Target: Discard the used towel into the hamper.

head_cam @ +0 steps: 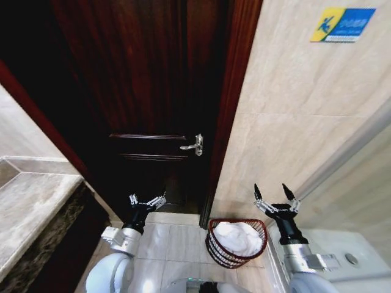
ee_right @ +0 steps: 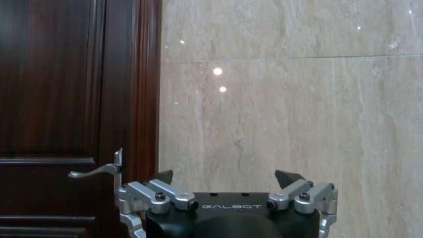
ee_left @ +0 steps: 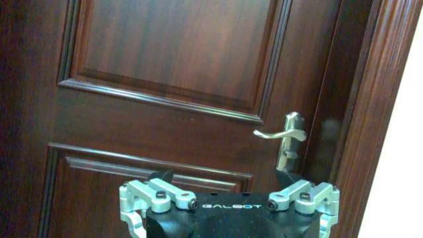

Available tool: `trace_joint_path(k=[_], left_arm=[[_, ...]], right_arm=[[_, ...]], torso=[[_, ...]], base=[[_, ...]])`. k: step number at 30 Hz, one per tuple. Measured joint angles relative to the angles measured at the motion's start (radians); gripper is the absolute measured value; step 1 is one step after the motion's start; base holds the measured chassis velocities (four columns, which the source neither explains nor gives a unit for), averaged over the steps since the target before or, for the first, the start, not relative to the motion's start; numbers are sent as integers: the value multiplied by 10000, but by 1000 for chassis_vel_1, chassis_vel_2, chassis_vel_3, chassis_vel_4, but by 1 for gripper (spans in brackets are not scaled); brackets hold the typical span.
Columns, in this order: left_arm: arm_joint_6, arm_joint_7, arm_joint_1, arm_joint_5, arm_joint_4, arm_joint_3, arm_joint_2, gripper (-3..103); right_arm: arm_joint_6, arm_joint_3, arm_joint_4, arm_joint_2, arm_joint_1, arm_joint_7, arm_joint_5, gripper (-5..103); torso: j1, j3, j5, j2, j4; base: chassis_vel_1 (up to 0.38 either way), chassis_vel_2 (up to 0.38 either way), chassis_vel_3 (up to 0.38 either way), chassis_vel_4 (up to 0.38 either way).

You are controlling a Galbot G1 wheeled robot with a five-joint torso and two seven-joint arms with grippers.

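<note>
Both grippers hang empty in front of you: your right gripper (head_cam: 277,196) sits at about four o'clock in the head view with its two dark fingertips spread wide apart, raised above and just to the three o'clock side of the hamper (head_cam: 237,243); your left gripper (head_cam: 146,201) is at about seven o'clock, low before the door (head_cam: 153,91), its fingers also parted and gripping nothing. In the right wrist view the right gripper (ee_right: 229,179) faces the wall (ee_right: 290,99) with clear space between its tips; in the left wrist view the left gripper (ee_left: 225,181) faces the door panel, with the handle (ee_left: 284,136) just beyond it. The hamper stands on the floor (head_cam: 177,241) at about five o'clock, beside the door frame and against the wall. A white towel (head_cam: 239,238) lies bunched inside it, below the rim as far as you can see. Judging from that, your drop looks done: towel in, both grippers free. Little seems left beyond clearing your arms, though you cannot see whether any cloth hangs over the far edge.
</note>
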Motion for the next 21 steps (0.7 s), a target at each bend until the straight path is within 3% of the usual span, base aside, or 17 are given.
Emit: trace_joint_path(k=[21], left_arm=[[0, 0, 0, 0, 0, 1, -1, 100]], right_arm=[[0, 1, 0, 0, 0, 1, 0, 100]], torso=[[0, 0, 1, 0, 0]], base=[[-9, -9, 8, 9]])
